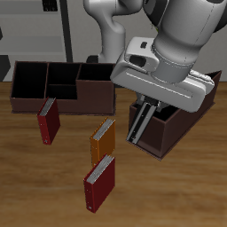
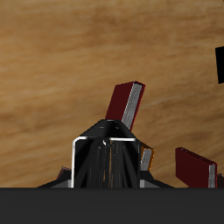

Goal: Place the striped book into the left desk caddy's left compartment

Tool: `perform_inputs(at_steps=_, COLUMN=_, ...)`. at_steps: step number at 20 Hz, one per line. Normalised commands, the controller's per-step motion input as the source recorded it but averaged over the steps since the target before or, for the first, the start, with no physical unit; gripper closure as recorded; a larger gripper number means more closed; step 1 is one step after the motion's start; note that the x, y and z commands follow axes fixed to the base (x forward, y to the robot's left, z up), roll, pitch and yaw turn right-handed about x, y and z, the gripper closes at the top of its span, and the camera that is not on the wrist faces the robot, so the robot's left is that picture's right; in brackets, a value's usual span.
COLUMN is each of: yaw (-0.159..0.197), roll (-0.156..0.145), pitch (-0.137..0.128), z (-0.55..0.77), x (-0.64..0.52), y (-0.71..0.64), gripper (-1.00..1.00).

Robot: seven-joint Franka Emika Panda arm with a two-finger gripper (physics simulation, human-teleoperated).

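Observation:
The striped book (image 1: 140, 126), grey with fine black-and-white stripes, hangs tilted with my gripper (image 1: 147, 110) shut on its upper part. Its lower end is in front of the end wall of the left desk caddy (image 1: 170, 135), the dark brown box set diagonally, at the end nearer the table's front edge. I cannot tell whether the book touches the caddy. The arm hides part of the caddy. In the wrist view the striped book (image 2: 105, 150) stands between the fingers of the gripper (image 2: 106, 168), with the wooden table beyond it.
A second brown caddy (image 1: 53, 99) sits square at the back. A dark red book (image 1: 49, 121), an orange book (image 1: 103, 142) and another dark red book (image 1: 99, 183) stand on the table. The wrist view shows two dark red books (image 2: 127, 103) (image 2: 194, 168).

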Motion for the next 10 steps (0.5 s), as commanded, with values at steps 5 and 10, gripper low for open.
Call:
perform_inputs(at_steps=5, yaw=-0.004, roll=0.019, pitch=-0.023, z=0.07, x=-0.49, y=0.10, gripper=1.00)
perform_inputs(at_steps=10, yaw=0.021, roll=0.042, pitch=-0.029, z=0.05, x=-0.47, y=0.19, gripper=1.00)
